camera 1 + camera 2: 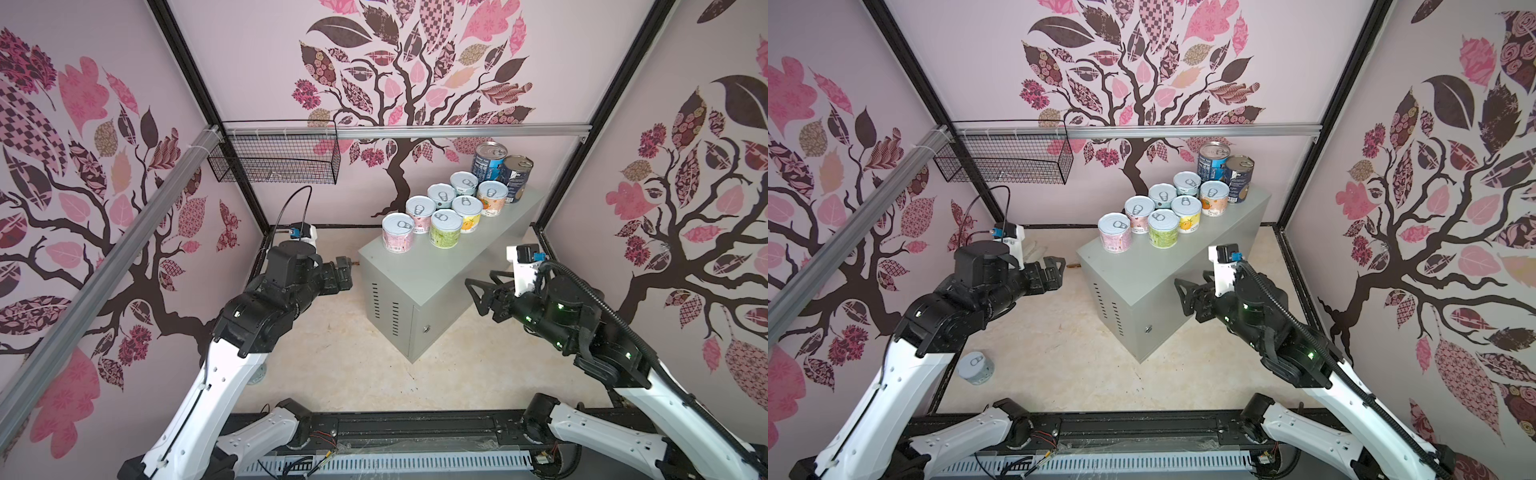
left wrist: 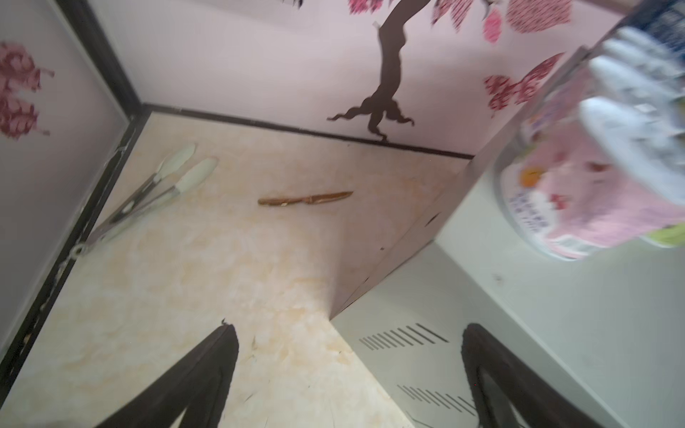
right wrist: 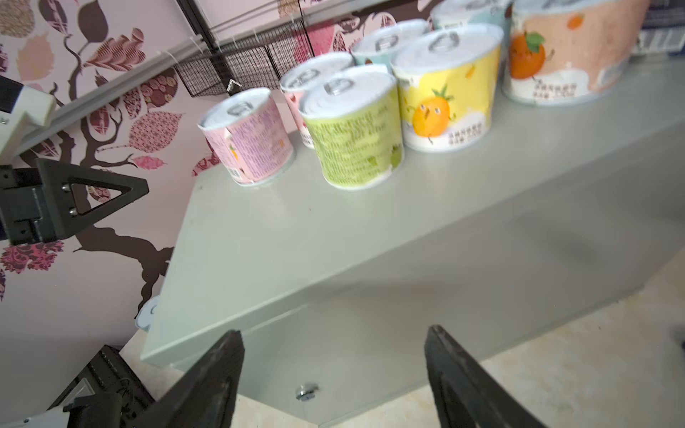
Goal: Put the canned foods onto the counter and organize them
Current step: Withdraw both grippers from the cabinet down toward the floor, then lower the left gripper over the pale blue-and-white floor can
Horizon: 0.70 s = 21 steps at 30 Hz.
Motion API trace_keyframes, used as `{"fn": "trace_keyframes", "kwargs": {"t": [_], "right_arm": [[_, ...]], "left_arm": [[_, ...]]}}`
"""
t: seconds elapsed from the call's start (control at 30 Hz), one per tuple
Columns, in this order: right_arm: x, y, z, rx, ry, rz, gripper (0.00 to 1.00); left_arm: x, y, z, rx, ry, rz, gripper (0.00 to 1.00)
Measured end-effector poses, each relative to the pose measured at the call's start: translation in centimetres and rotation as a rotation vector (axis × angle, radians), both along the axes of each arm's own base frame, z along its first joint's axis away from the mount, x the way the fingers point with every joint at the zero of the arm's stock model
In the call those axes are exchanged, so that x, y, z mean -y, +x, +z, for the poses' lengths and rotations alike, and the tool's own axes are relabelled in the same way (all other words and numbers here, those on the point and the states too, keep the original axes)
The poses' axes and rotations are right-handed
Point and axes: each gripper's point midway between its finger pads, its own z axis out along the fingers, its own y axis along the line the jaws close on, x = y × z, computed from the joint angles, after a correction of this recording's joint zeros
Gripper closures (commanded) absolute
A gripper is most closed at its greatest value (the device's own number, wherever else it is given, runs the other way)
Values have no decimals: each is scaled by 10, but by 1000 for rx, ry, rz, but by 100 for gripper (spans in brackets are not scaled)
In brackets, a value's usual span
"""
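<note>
My left fingers (image 1: pixel 344 274) hang spread and empty just left of the grey cabinet worktop (image 1: pixel 424 282). My right fingers (image 1: pixel 478 297), likewise spread and holding nothing, hover at its near right side. Seven short cans (image 1: pixel 446 227) stand upright in two rows on the worktop's far half with two tall dark-labelled cans (image 1: pixel 488 160) at its far right end, and one more short can (image 1: pixel 976 368) stands on the floor at the near left.

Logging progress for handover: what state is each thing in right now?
Counter: door shut.
Seven short cans: upright on counter.
Two tall cans: upright on counter.
Floor can: upright, not yet placed.
Wire basket: looks empty.
Left claw: open, empty.
Right claw: open, empty.
</note>
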Motion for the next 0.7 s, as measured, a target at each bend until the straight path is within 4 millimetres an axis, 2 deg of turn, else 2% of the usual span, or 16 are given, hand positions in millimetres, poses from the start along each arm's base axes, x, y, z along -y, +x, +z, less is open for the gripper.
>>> {"fn": "trace_keyframes", "kwargs": {"t": [0.07,0.2,0.3,0.5,0.6,0.7], "right_arm": [[7,-6,-23,-39,2,-15,19],[16,-12,-72,-126,-1,-44,8],[16,-13,-112,-205,-22,-62,0],[16,-21,-189,-339,-41,-73,0],[17,-23,-217,-376,-56,-81,0],[18,-23,-235,-396,-65,-92,0]], "left_arm": [[-17,4,-25,-72,-41,55,2],[-48,6,-72,-196,-140,176,2],[-57,6,-99,-269,-174,230,2],[-75,6,-151,-404,-127,369,2],[-92,-1,-171,-435,-79,480,2],[-108,-8,-186,-444,-49,587,2]]}}
